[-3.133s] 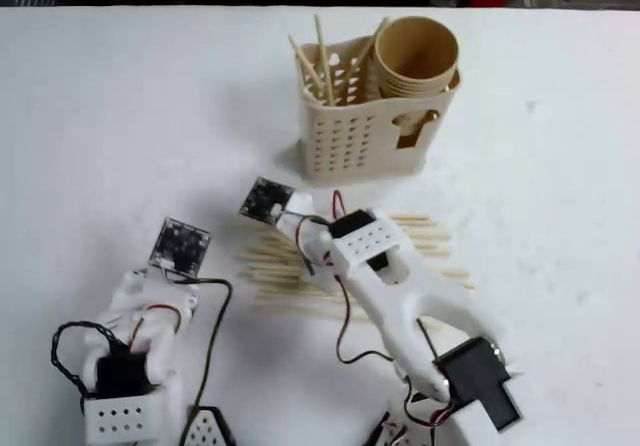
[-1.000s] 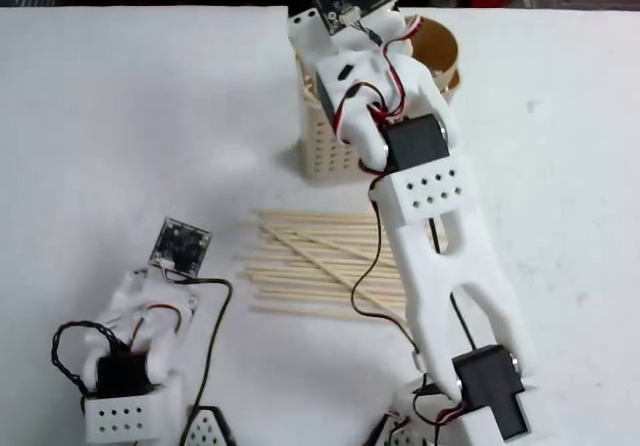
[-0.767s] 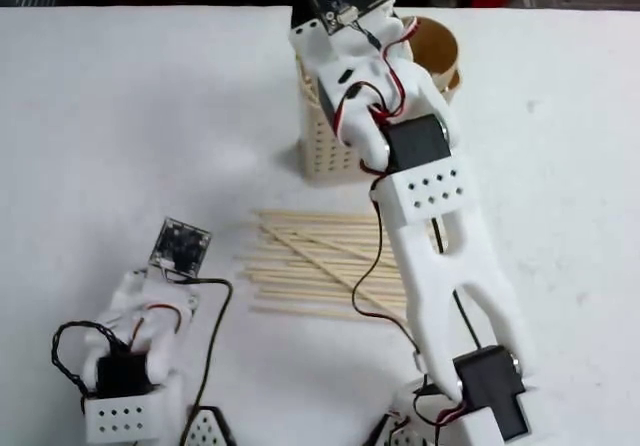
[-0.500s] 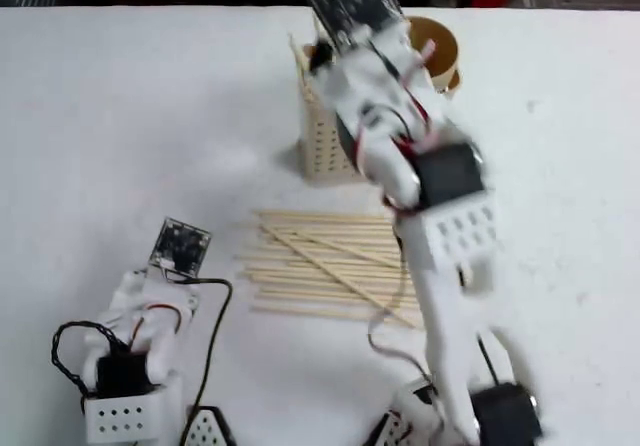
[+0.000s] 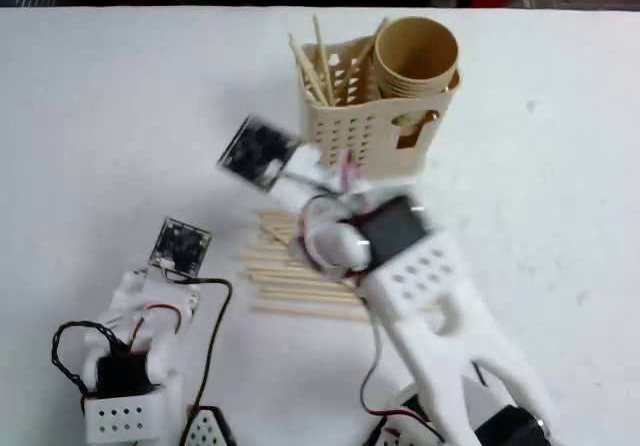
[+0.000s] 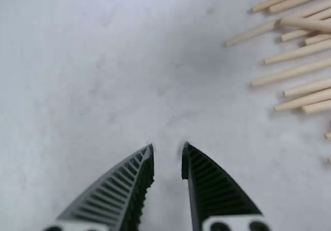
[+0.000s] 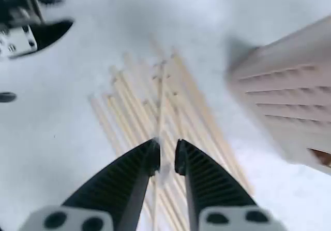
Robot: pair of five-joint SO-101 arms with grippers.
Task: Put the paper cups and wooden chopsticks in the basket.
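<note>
A stack of tan paper cups is seen in one compartment of the cream perforated plastic basket, with a few pale wooden chopsticks propped upright in the compartment beside it. A loose pile of wooden chopsticks is spread on the white counter just before the basket. The right pincer is held just over this pile, tips slightly apart. The left pincer is poised over bare counter near the pile's end, tips likewise a little apart.
</note>
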